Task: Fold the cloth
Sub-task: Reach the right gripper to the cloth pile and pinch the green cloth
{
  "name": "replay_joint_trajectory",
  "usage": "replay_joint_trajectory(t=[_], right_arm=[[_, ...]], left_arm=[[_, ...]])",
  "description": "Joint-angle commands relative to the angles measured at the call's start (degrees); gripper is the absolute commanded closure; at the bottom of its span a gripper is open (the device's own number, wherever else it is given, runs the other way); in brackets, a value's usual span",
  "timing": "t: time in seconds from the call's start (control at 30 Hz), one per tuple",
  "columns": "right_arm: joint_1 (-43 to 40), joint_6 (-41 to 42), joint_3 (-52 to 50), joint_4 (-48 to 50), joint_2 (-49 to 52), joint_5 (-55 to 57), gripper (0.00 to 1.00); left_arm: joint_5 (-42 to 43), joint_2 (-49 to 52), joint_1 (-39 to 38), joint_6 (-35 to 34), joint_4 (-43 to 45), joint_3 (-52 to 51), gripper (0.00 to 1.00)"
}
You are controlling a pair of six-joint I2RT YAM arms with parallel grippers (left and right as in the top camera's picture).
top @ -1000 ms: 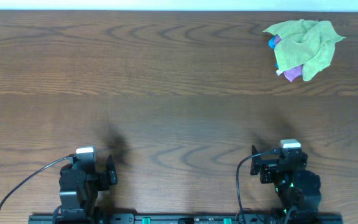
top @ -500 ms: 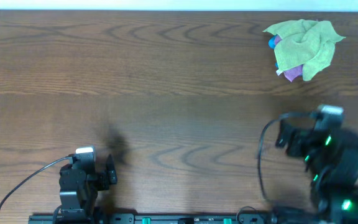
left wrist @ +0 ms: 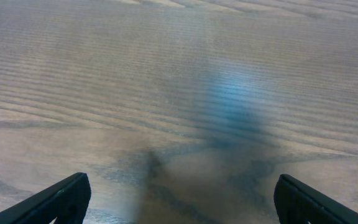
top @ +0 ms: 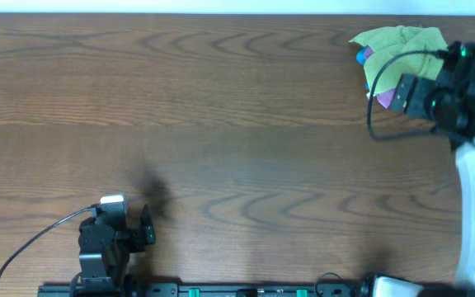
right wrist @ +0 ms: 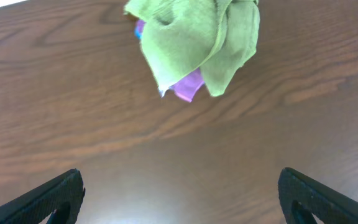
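The right gripper [right wrist: 182, 200], jaws spread wide and holding nothing, hangs above bare wood just short of the cloth [right wrist: 194, 37], a crumpled green heap at the far right corner of the table [top: 221, 99]. The bundle shows no clear long axis; its loose corners point back toward the gripper, with a purple layer [right wrist: 187, 86] peeking out beneath. Overhead, the arm [top: 468, 190] hides the heap's right side. The left gripper [left wrist: 182, 202], equally wide, sits at the near left edge, well apart.

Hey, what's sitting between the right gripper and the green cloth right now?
Nothing. In the right wrist view, only bare wood table lies between the open right gripper and the crumpled green cloth ahead of it.
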Motion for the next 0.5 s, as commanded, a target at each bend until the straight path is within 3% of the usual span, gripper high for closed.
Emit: replay_joint_trajectory(t=[0.0,0.13,0.47], right_arm=[[-2.10,2.21,3.69,1.18,6.40,1.01,0.01],[-3.58,3.54,6.14,6.95,14.80,0.98,0.01],[-3.85,3.56,6.08,21.66,24.96,3.26,0.04]], left_arm=[[-0.55,-0.37,0.02,0.83,-0.70,-1.25,0.05],[-0.55,-0.37,0.02,0.83,-0.70,-1.25,0.05],[-0.55,-0.37,0.02,0.83,-0.70,-1.25,0.05]])
